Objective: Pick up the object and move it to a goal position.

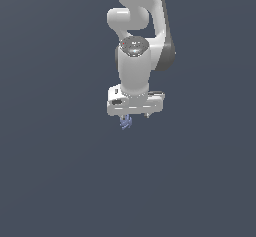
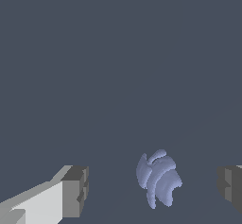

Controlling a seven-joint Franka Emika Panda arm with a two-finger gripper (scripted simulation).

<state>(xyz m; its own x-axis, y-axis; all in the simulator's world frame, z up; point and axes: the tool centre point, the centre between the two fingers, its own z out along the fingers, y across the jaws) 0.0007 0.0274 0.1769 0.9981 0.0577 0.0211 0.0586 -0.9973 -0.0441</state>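
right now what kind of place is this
Most likely a bare simulated test scene: a flat, featureless slate-blue ground, a white robot arm with its claw open, and one small periwinkle object.

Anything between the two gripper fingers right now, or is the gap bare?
The wrist view shows the periwinkle object between the fingers, with bare gaps either side; neither pad touches it. The gripper is open around it.

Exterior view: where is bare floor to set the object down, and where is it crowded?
Bare dark surface spreads on every side of the arm, to the exterior view's left, right and below. The only crowded spot is under the gripper, where the object sits. In the wrist view the object lies between the open fingers, touching neither.
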